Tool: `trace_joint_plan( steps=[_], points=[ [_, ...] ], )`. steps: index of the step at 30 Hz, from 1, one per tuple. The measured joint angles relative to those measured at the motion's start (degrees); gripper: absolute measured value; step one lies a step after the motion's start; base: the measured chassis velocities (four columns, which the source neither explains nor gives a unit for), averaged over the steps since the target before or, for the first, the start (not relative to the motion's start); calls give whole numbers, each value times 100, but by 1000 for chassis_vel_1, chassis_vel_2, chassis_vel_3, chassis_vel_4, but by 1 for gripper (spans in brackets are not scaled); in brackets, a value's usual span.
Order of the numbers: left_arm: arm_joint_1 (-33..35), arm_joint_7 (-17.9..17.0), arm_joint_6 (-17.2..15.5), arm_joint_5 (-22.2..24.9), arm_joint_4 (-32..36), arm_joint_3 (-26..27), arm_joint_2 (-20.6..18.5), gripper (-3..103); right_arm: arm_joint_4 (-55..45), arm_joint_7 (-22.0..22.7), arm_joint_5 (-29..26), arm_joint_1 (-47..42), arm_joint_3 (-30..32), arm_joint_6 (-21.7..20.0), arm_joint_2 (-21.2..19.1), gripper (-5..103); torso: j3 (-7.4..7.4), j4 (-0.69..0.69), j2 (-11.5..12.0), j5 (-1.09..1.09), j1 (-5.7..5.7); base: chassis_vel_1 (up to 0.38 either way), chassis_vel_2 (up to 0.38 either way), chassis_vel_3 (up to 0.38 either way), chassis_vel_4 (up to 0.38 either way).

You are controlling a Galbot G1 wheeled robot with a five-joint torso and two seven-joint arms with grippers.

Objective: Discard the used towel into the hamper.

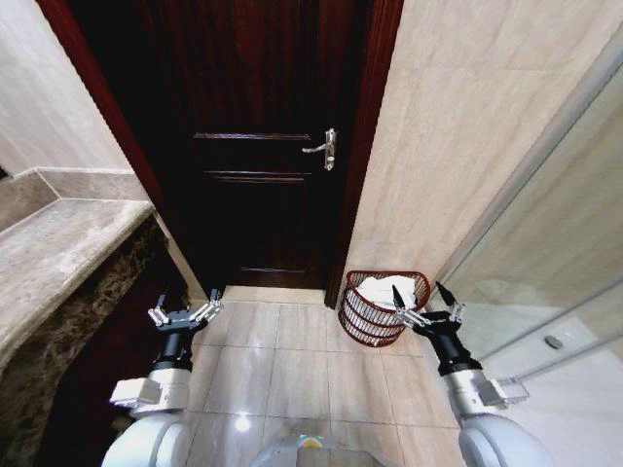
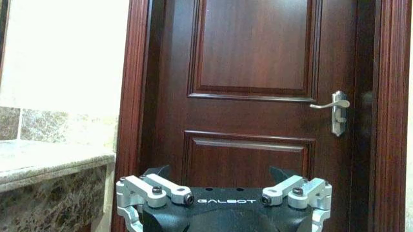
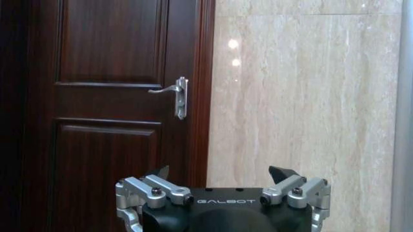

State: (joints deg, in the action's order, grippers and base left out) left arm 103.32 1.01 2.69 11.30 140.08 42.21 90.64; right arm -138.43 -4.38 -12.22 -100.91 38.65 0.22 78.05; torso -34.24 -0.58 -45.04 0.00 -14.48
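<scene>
Right gripper (image 1: 423,298) held spread at lower right, just beside hamper (image 1: 374,321); white towel (image 1: 382,291) seen inside; door (image 1: 263,146) behind; left gripper (image 1: 185,313) spread, lower left.

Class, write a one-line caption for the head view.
White towel in the hamper beside the door; both grippers open.

Left gripper (image 1: 185,313) and right gripper (image 1: 423,300) raised, fingers spread.

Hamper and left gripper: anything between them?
Bare floor tiles only, in the head view, between the hamper and the open left gripper.
</scene>
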Motion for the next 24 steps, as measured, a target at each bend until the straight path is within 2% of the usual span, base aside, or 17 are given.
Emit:
trace_joint_plan(
  steps=[7, 24],
  points=[
    [-19, -36, -96, -56, 19, -55, -13, 100, 57, -13, -59, -3, 36, 54, -21, 100, -108, 0, -185, 0, -76, 0, 0, 0, 0],
    [-20, -58, -93, -127, 20, -62, 48, 100, 107, -46, -158, 28, 86, 71, -104, 100, -352, 0, -610, 0, -257, 0, 0, 0, 0]
  ],
)
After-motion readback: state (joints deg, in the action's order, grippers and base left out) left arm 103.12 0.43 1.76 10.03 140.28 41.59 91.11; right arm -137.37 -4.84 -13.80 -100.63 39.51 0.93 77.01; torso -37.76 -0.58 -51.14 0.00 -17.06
